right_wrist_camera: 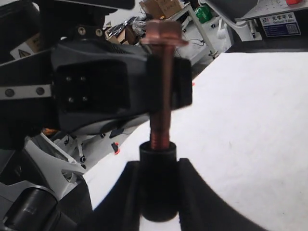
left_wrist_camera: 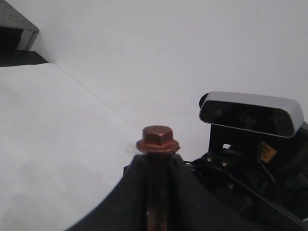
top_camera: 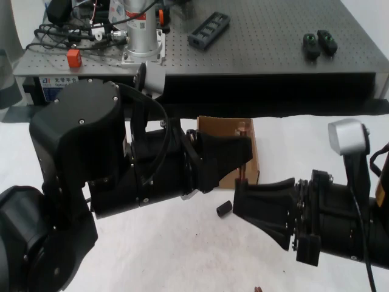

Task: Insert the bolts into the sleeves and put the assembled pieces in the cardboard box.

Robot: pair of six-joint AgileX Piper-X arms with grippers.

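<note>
The left gripper (left_wrist_camera: 155, 192) pinches the bolt (left_wrist_camera: 157, 139) upright, its tip just inside the sleeve (right_wrist_camera: 158, 185) squeezed by the right gripper (right_wrist_camera: 158, 204), just near of the box (top_camera: 216, 129). A tilt could jam it.

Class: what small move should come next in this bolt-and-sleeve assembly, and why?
Probably lower the left pincer straight down: its upright copper-coloured hex-head bolt has only its tip at the mouth of the black cylindrical sleeve held by the right pincer.
</note>
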